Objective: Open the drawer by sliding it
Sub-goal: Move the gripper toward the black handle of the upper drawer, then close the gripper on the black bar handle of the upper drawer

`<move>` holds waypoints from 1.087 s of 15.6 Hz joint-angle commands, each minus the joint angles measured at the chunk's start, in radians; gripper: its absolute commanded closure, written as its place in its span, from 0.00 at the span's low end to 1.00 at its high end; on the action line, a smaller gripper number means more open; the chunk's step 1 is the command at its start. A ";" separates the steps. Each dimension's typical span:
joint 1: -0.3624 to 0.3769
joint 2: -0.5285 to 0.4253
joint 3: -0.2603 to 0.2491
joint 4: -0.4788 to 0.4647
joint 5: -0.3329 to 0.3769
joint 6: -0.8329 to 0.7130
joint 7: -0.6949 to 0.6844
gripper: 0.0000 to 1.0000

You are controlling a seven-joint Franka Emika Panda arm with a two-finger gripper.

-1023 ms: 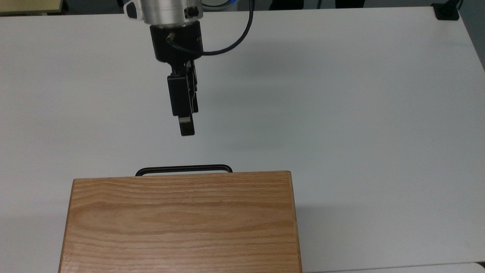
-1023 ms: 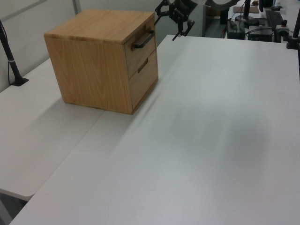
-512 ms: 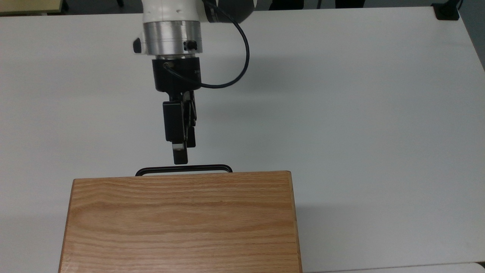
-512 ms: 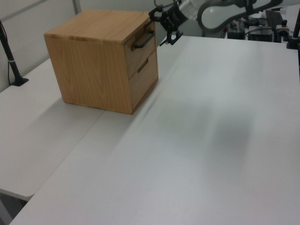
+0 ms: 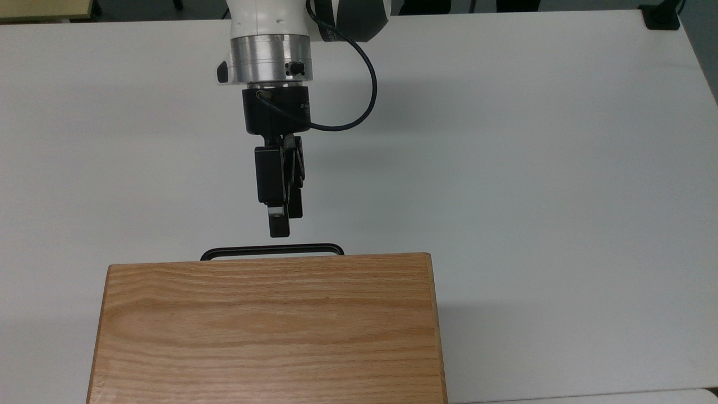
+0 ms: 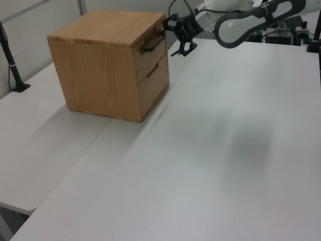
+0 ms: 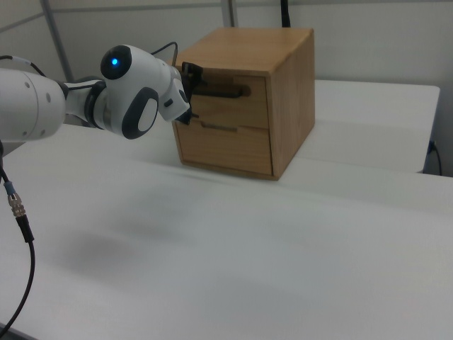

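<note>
The gripper (image 5: 279, 224) has slid a little toward the top view's right compared with half a second ago and now hangs just short of the black handle (image 5: 272, 248), nearer the bar's middle. A second back it was well away, so this looks like final lining-up before a grab. Its fingers, as seen in the left view, stand apart with nothing between them. The drawer (image 6: 150, 49) is still shut, flush in the wooden box (image 5: 269, 331) on the white table (image 5: 533, 168).
</note>
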 commanded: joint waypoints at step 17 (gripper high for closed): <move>-0.002 0.091 -0.014 0.084 -0.014 0.095 -0.027 0.54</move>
